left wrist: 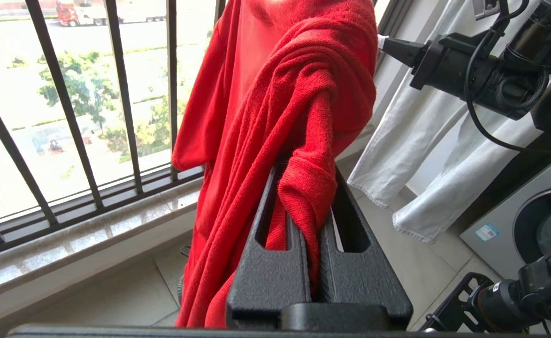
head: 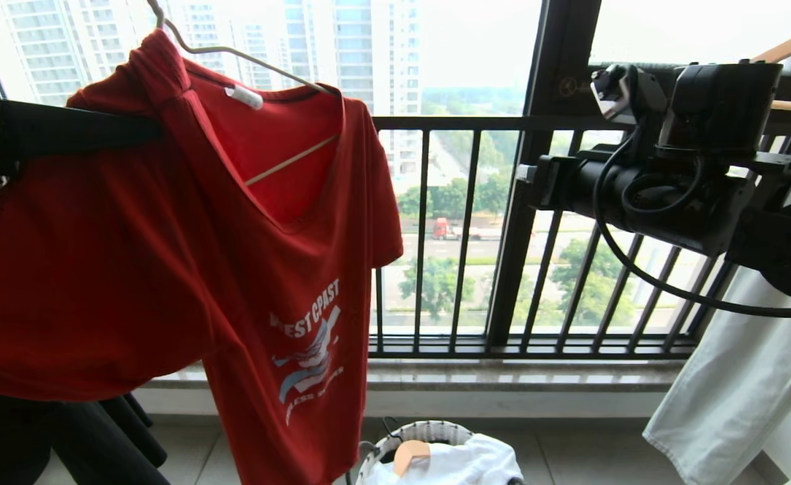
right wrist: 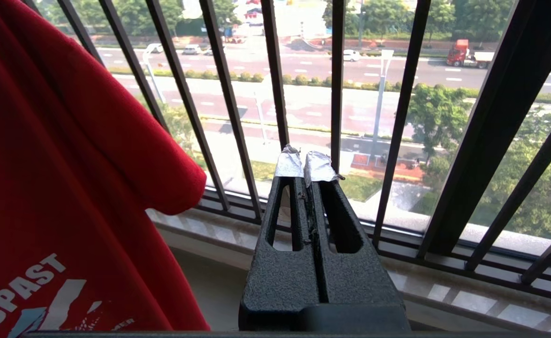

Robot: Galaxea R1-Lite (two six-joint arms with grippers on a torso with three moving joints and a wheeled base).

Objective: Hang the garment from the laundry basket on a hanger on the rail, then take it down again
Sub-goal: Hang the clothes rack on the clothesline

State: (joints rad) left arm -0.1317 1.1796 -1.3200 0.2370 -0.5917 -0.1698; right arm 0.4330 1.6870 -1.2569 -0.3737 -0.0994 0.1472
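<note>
The left gripper (left wrist: pixel 306 220) clamps a bunched fold of the red T-shirt (head: pixel 166 256), which hangs skewed on the cream wire hanger (head: pixel 247 57) before the barred window railing (head: pixel 476 236) — its hem above the white laundry basket (head: pixel 422 431) on the floor. The right gripper (right wrist: pixel 309 165), pressed shut on nothing, is held level beside the shirt's sleeve, near white trousers (head: pixel 739 391).
</note>
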